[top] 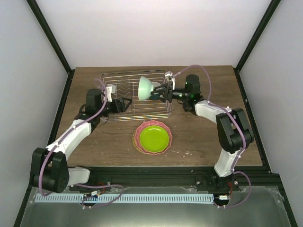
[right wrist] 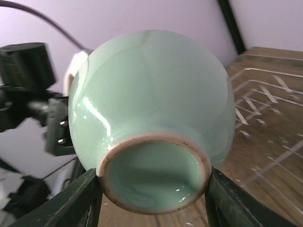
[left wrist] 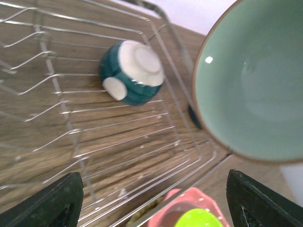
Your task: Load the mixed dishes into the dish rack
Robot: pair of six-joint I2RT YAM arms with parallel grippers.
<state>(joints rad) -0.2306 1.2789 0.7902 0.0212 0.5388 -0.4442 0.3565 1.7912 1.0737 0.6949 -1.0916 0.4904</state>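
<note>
The pale mint bowl (top: pixel 145 88) hangs on its side above the silver wire dish rack (top: pixel 134 72), its opening facing left. My right gripper (top: pixel 156 91) is shut on the bowl's foot ring (right wrist: pixel 154 177). A teal-and-white bowl lies upturned inside the rack, under the mint bowl (left wrist: pixel 255 80). My left gripper (top: pixel 126 105) is open and empty, low over the rack's front left part. The lime-green plate (top: pixel 153 136) lies on the pink scalloped plate (top: pixel 138 138) on the table in front of the rack. I cannot make out the cream bowl.
The rack's upright prongs (left wrist: pixel 47 90) stand in its left half. The rack's front rim (left wrist: pixel 189 177) runs between my left gripper (left wrist: pixel 158 208) and the stacked plates (left wrist: pixel 189 201). Black frame posts stand at the table's back corners.
</note>
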